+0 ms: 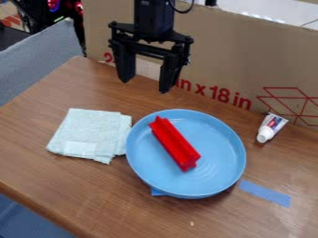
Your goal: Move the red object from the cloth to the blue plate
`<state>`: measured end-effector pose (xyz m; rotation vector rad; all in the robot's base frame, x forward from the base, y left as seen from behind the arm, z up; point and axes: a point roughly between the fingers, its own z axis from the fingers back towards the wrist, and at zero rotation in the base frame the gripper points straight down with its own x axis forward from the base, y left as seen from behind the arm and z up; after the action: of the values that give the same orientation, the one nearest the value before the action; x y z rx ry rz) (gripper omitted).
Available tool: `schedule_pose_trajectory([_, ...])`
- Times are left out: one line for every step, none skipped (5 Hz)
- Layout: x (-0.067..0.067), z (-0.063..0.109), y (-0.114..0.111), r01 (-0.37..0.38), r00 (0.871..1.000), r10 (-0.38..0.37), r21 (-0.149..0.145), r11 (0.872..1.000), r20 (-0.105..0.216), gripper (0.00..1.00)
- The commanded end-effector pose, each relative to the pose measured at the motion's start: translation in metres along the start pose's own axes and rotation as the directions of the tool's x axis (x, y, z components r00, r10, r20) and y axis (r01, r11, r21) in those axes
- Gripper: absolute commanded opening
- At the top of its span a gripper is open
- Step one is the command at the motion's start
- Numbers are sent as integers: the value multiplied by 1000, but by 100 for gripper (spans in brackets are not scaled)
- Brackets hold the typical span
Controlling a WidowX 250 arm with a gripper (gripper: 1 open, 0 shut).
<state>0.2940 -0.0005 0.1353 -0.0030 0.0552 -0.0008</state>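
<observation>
Camera view: the gripper [147, 74], jaws apart, hangs above the wooden bench [87, 172] (its near edge cut off), cardboard [230, 56] behind.

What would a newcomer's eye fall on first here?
First, the red block, lying on the blue plate. Then the black gripper, open above and behind the plate, in front of the cardboard. The pale cloth sits left of the plate in the picture.

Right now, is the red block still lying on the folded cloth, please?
No, the red block lies on the blue plate.
</observation>
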Motion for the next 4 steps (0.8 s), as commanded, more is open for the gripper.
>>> schedule_pose_trajectory([-3, -2, 8, -6, 1000, 6, 18, 1000, 9, 100])
schedule_pose_trajectory([-17, -7, 13, 0, 1000, 0, 31, 1000, 4, 100])
schedule_pose_trajectory([-8, 10, 5, 23, 1000, -23, 27, 999, -16, 100])
schedule_pose_trajectory([5, 18, -29, 48, 999, -48, 36, 998, -17, 100])
